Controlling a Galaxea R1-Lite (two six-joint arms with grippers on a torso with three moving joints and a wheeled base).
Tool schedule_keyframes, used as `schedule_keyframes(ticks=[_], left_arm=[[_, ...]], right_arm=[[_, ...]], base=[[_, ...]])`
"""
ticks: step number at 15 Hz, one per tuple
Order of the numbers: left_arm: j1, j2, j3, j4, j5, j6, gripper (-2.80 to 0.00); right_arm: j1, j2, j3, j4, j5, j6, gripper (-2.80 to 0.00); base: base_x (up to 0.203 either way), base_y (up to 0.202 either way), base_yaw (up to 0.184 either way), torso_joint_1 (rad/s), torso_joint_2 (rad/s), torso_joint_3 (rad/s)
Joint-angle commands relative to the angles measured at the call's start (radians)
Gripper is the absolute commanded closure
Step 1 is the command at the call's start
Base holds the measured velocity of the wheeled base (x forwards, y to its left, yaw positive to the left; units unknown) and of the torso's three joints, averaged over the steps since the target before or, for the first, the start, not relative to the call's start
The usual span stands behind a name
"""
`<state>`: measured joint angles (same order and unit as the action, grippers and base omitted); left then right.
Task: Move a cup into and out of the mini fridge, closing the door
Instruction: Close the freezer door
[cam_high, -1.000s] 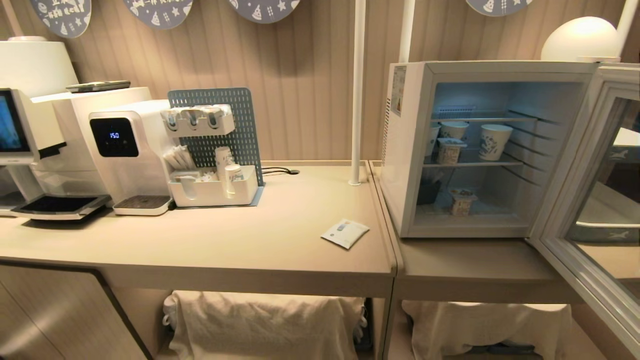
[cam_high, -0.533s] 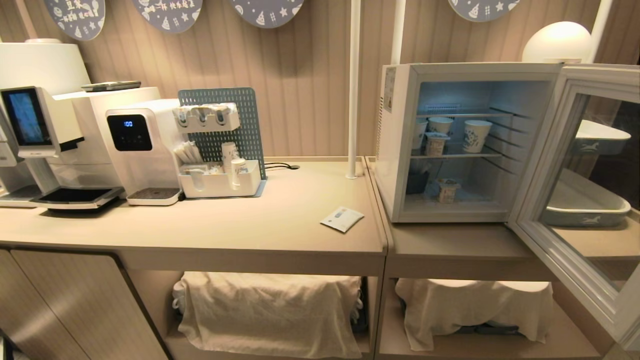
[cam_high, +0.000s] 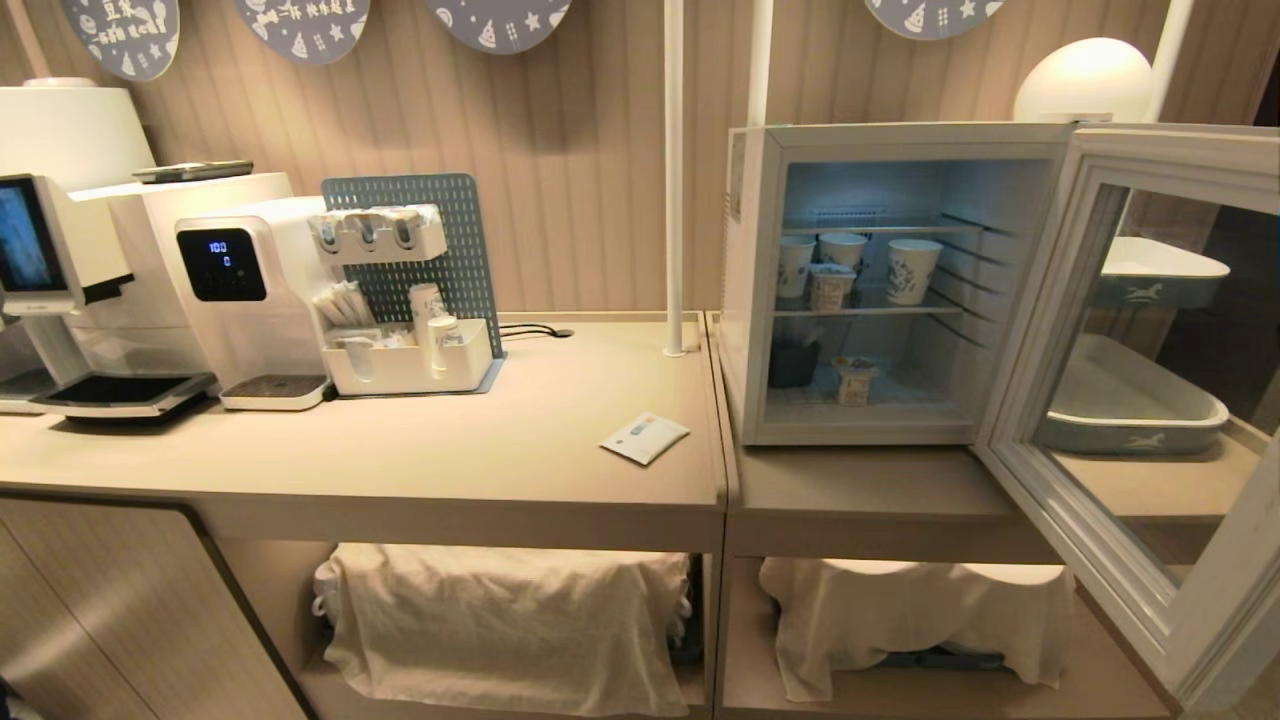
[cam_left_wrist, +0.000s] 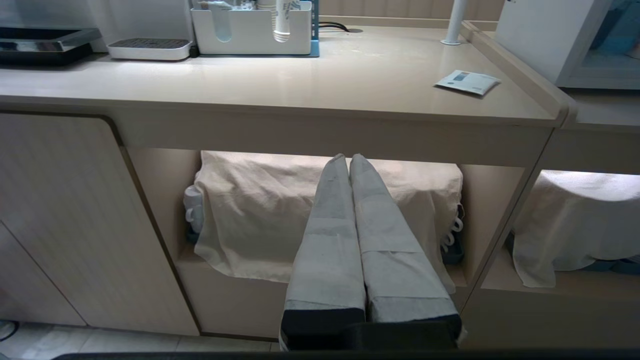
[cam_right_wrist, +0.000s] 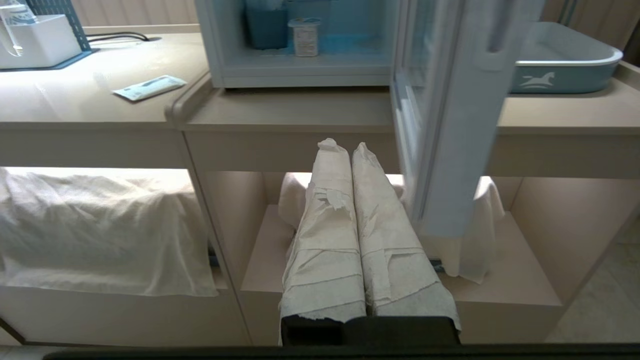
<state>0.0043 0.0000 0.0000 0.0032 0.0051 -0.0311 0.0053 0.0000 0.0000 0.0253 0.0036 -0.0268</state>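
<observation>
Standing wide open, the door (cam_high: 1120, 400) shows the cup (cam_high: 853, 381) on the fridge (cam_high: 860, 280) floor; left claw (cam_left_wrist: 349, 161) and right claw (cam_right_wrist: 340, 147) closed, empty.

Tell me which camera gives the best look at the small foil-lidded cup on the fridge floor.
The right wrist view: the cup stands close and unobstructed on the mini fridge floor. The head view shows the same cup farther off and smaller. The left wrist view shows only the fridge's outer corner, no cup.
</observation>
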Motion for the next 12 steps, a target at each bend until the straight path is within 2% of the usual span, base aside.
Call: schedule_keyframes(ticks=[1, 12], left_arm=[[0.0, 0.002, 0.002, 0.0, 0.001, -0.001, 0.0], [0.0, 0.002, 0.002, 0.0, 0.001, -0.001, 0.0]], right_arm=[[0.001, 0.002, 0.0, -0.001, 0.001, -0.001, 0.0], [0.001, 0.002, 0.0, -0.001, -0.001, -0.001, 0.0]], base=[[0.0, -0.192, 0.0, 0.004, 0.0, 0.002], [0.0, -0.192, 0.0, 0.001, 0.0, 0.001]])
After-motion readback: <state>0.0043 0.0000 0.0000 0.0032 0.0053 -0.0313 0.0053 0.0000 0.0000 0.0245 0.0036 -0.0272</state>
